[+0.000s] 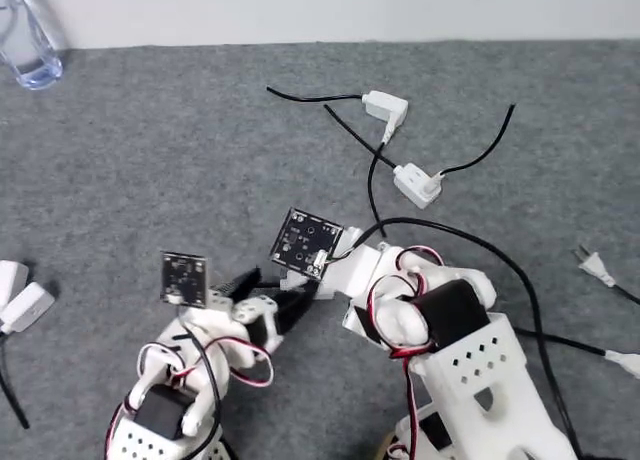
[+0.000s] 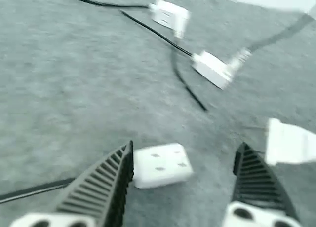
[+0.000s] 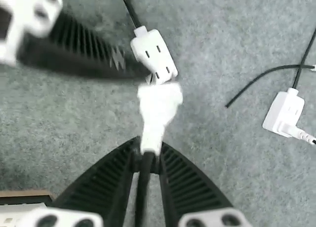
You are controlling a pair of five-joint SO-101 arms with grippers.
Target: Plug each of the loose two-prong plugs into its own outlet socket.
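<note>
My right gripper (image 3: 147,149) is shut on a white two-prong plug (image 3: 158,106), pinching it at the cord end. The plug's front end is held clear of a white outlet socket (image 3: 154,56) lying on the grey carpet. My left gripper (image 2: 186,149) is open above that same socket (image 2: 160,164), which lies clear of its black fingers (image 2: 106,180). The held plug (image 2: 290,140) hangs beside one finger. In the high view both grippers meet at the middle front, left gripper (image 1: 275,292) and right gripper (image 1: 325,280).
Two more white sockets (image 1: 385,106) (image 1: 417,184) with black cords lie farther back. Loose plugs (image 1: 596,266) (image 1: 622,360) lie at the right edge, and white blocks (image 1: 20,298) at the left edge. A clear bottle (image 1: 28,40) stands at the back left.
</note>
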